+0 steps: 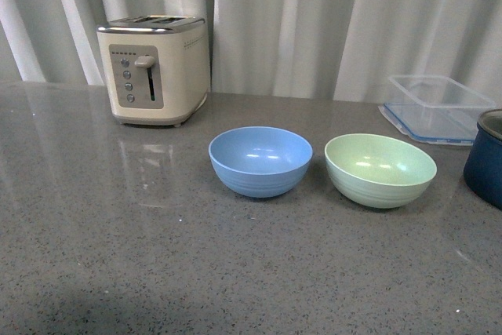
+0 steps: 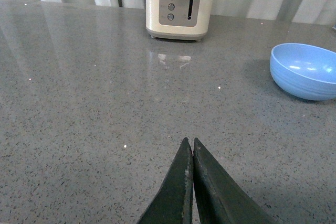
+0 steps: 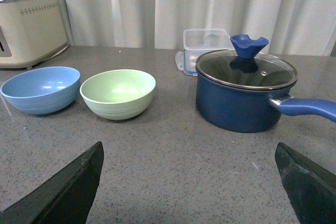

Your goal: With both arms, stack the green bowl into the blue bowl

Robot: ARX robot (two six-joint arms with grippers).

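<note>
My left claw (image 2: 189,141) is pressed together, tips touching, over bare counter (image 1: 118,256). From the left I count one cream toaster (image 1: 154,68) at the back. Next come two bowls of equal size in the middle of the counter. The first is one blue bowl (image 1: 260,161), sky-blue and matte, with faint rings low on its outside. Just beside it to the right is one green bowl (image 1: 380,169), pale mint with the same rings. Both stand upright. Further right sit one clear box (image 1: 439,107) and one navy pot (image 1: 485,164) under a glass lid (image 3: 245,70). My right claw (image 3: 189,146) is spread wide above the counter.
</note>
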